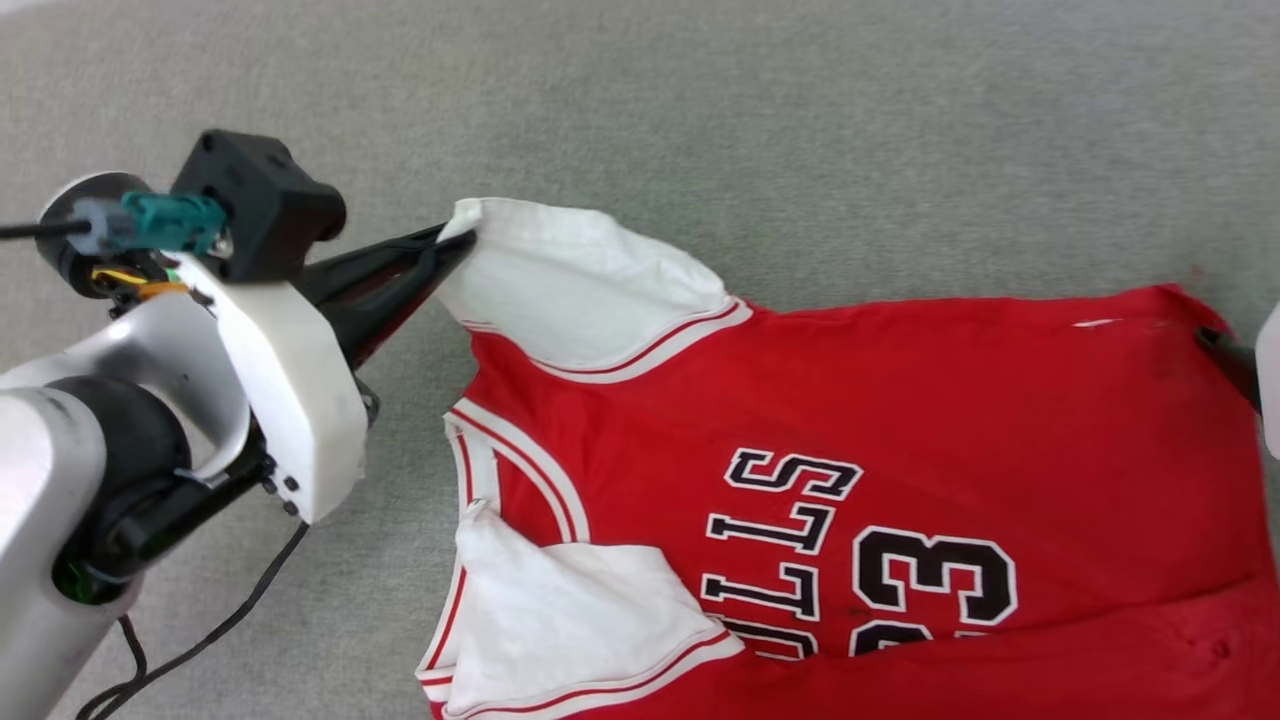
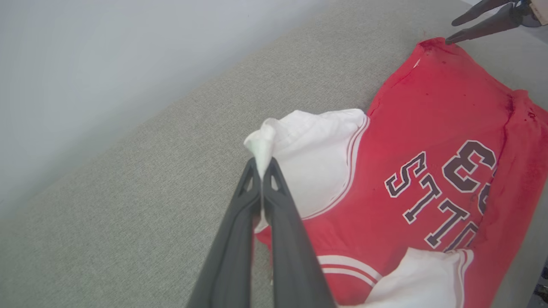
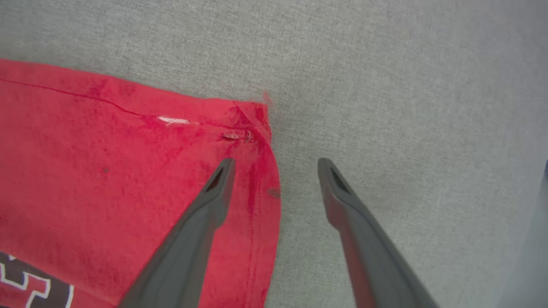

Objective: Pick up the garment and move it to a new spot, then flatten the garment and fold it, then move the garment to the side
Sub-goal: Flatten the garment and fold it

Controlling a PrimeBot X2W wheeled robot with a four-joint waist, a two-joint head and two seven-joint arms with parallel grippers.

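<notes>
Left gripper (image 2: 261, 170), frame centre, pinches the garment's (image 1: 950, 400) crumpled white sleeve; right gripper (image 3: 276, 164), spread wide and empty, straddles its red hem corner.

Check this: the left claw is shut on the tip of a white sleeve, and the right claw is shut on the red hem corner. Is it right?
Not quite. The right claw is open over the hem corner of the garment, as the right wrist view shows. The left claw is shut on the tip of the white sleeve.
</notes>
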